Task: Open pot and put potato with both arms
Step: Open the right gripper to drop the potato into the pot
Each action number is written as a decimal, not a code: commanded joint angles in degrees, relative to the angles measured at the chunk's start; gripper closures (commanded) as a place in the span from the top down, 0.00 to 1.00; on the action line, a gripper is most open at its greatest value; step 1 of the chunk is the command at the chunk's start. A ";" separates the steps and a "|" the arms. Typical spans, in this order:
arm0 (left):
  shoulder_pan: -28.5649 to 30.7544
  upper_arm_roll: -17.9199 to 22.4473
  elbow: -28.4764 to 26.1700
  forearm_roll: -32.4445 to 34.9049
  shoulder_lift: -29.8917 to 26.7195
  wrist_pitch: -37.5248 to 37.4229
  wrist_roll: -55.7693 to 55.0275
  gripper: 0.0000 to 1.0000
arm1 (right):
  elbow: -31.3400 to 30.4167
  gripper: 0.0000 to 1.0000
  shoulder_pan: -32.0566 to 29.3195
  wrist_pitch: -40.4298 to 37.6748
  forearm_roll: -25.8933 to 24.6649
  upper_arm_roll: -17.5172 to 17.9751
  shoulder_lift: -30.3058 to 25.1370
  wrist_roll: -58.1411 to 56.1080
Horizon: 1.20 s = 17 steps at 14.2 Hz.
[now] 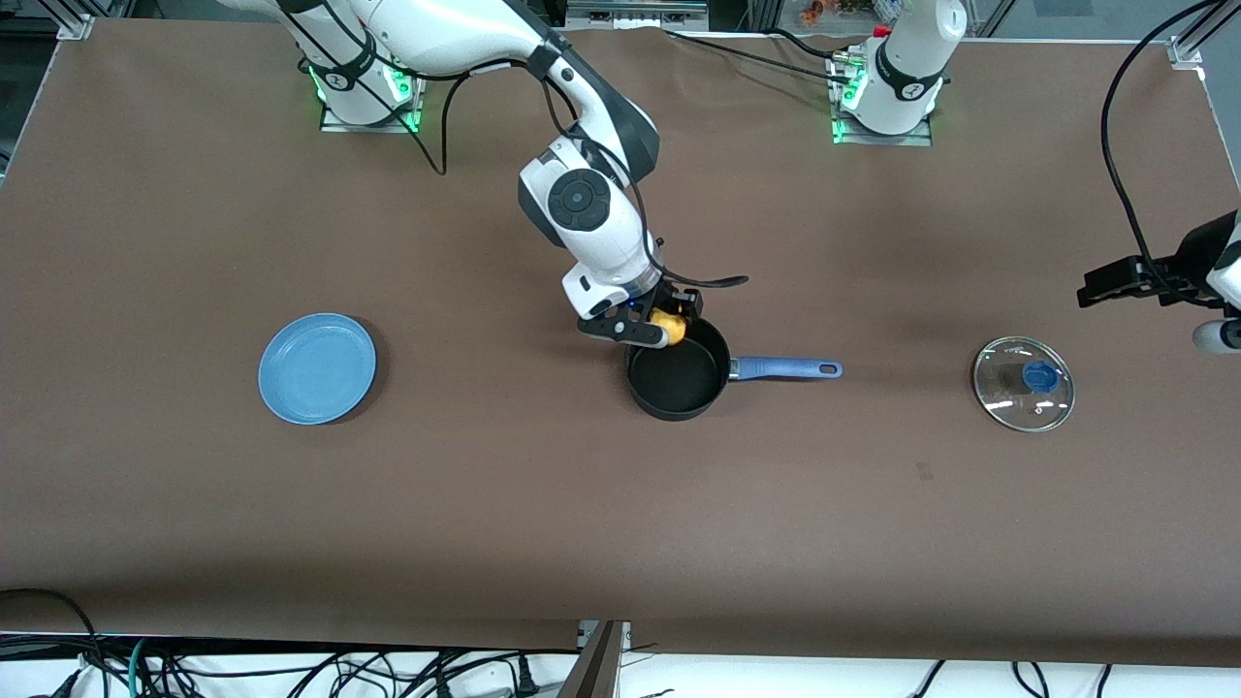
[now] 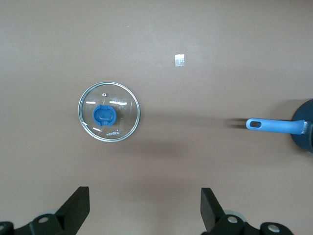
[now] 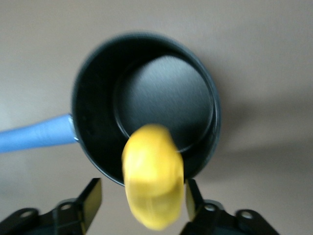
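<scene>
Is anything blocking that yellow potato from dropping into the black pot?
Nothing visible. The potato sits between the right gripper jaws over the open pot; its lid lies toward the left arm's end.

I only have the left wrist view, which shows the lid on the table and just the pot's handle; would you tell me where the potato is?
Observer: The potato is over the open pot, between the fingers of the right gripper.
Operator: Is it gripped?
Observer: It seems not. The fingers stand open, with a gap on one side of the potato.
Operator: Is anything in the pot?
Observer: No, its black bottom is bare. Your left gripper hangs open over the table beside the lid, toward the left arm's end.
</scene>
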 commanded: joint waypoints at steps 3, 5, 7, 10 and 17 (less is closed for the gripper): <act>-1.24 0.28 -0.17 0.00 -1.55 -3.79 -4.95 1.00 | 4.68 1.00 -0.67 -7.97 -2.47 -1.36 -1.04 2.28; -1.85 0.19 0.35 -0.53 -0.85 -3.79 -4.69 1.00 | 8.46 1.00 -0.84 -14.03 -2.64 -3.99 -1.04 1.66; -2.12 0.19 0.53 -0.70 -0.32 -3.79 -4.60 1.00 | 7.78 1.00 -1.36 -15.81 -4.66 -7.68 -4.27 -2.01; -2.12 0.19 0.62 -0.71 -0.32 -3.79 -4.60 1.00 | 6.81 1.00 -2.69 -22.04 -4.67 -15.75 -7.63 -16.99; -2.12 0.19 2.38 -0.88 0.47 -3.79 -4.77 1.00 | -2.12 1.00 -4.18 -39.62 -3.08 -27.11 -25.61 -33.29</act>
